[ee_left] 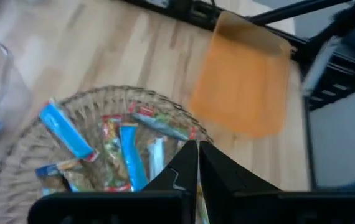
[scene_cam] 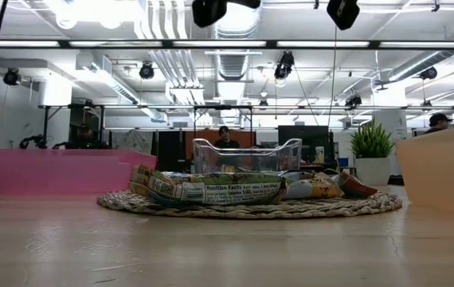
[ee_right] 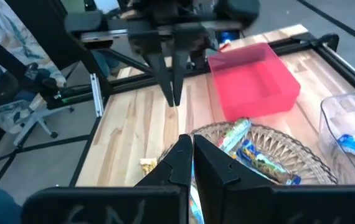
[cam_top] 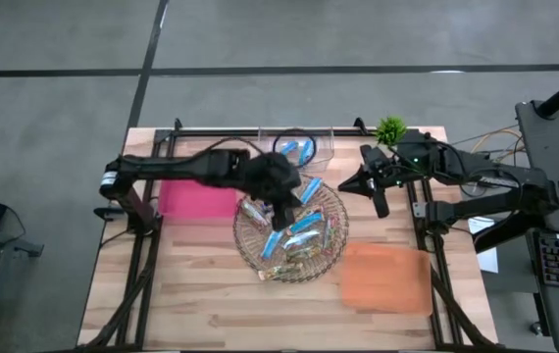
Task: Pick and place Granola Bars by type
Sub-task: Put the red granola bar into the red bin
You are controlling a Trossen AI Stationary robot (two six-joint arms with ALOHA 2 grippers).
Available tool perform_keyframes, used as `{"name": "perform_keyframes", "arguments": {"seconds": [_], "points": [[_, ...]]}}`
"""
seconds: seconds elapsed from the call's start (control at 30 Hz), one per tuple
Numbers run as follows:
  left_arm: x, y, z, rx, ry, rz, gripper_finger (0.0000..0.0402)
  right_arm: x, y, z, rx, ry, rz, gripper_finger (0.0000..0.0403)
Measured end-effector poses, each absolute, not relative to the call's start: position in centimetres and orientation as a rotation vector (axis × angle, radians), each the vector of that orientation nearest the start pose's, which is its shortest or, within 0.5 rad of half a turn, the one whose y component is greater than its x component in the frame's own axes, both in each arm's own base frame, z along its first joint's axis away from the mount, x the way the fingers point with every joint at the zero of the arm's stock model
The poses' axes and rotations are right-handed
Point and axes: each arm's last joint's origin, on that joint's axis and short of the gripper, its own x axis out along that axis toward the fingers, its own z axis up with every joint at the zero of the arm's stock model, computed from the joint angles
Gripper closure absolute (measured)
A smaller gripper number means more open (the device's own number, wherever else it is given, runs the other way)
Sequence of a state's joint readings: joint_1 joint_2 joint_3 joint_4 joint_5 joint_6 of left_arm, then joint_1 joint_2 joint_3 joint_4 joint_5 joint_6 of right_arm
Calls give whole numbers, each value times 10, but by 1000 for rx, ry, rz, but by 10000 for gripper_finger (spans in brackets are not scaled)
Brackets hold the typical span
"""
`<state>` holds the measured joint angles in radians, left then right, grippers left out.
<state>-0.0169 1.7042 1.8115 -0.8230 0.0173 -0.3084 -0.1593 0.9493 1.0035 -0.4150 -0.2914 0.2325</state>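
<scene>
Hovering at frame centre over small foil-wrapped granola bars [cam_top: 294, 235] in round wicker tray [cam_top: 250, 250], left hand [cam_top: 281, 218] pinched shut and empty, right hand [cam_top: 381, 204] shut; probably next: opening, lowering, gripping one bar.

Off-task items on the wooden table

Wicker tray [cam_top: 330, 257] sits at centre; pink bin [cam_top: 196, 201] at 9 o'clock, clear bin [cam_top: 321, 145] at 12, orange bin [cam_top: 387, 277] at 4, potted plant [cam_top: 390, 128] at 1.
</scene>
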Motion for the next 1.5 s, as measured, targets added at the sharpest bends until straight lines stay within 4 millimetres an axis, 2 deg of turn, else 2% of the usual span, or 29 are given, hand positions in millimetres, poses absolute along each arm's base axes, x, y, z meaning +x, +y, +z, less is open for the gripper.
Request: {"name": "perform_keyframes", "arguments": {"seconds": [0.13,0.33,0.4,0.6,0.87,1.03,1.2,1.5], "points": [[361,-23,394,-240,678,126,401,202,-24,353,319,388,87,394],[352,-37,397,-178,611,89,401,208,-25,349,326,408,84,394],[348,-37,396,-181,560,79,401,209,-25,348,339,413,81,394],[326,-35,377,-202,483,74,401,212,-24,347,357,420,82,394],[281,-28,354,-174,345,51,401,212,-24,347,366,421,84,394],[262,-26,346,-189,254,42,401,213,-24,346,366,423,83,394],[253,-25,338,-189,228,40,401,217,-25,345,369,425,82,394],[251,-24,329,-185,250,45,401,230,-27,339,368,423,82,394]]}}
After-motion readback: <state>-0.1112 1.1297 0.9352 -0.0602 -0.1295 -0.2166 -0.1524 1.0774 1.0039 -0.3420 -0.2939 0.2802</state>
